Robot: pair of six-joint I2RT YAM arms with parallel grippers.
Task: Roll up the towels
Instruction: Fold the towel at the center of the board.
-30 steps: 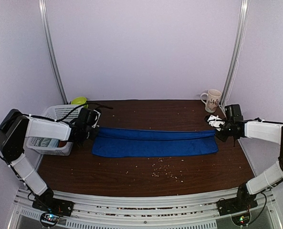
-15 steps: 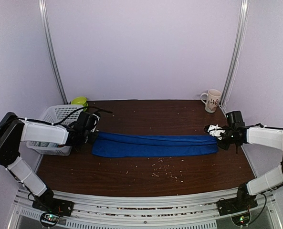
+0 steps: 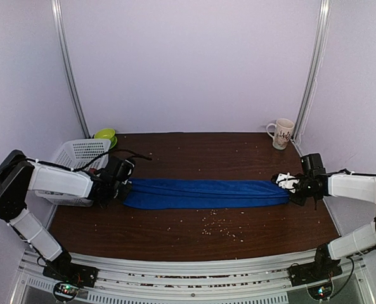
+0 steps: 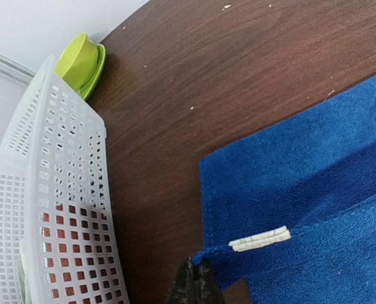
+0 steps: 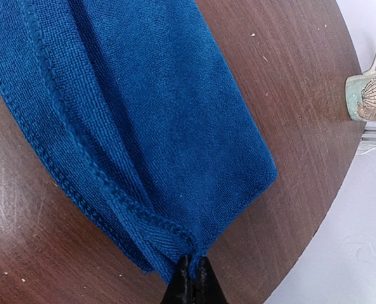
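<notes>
The royal blue towel (image 3: 203, 193) lies folded into a long narrow band across the middle of the table. My left gripper (image 3: 119, 188) is shut on its left corner; the left wrist view shows the pinched corner (image 4: 203, 256) next to a white label (image 4: 259, 239). My right gripper (image 3: 291, 190) is shut on the right end; the right wrist view shows the towel (image 5: 143, 120) gathered into the closed fingertips (image 5: 193, 269). A strip of pale green cloth (image 4: 24, 272) shows through the basket wall; I cannot tell if it is the mint-green towel.
A white perforated basket (image 3: 80, 152) stands at the left edge, also in the left wrist view (image 4: 54, 190). A lime-green cup on a saucer (image 3: 104, 135) sits behind it. A white patterned mug (image 3: 281, 133) stands at the back right. Crumbs (image 3: 216, 225) lie in front of the towel.
Both grippers have moved toward the near edge with the towel ends, folding the blue towel over itself into a narrower band.
</notes>
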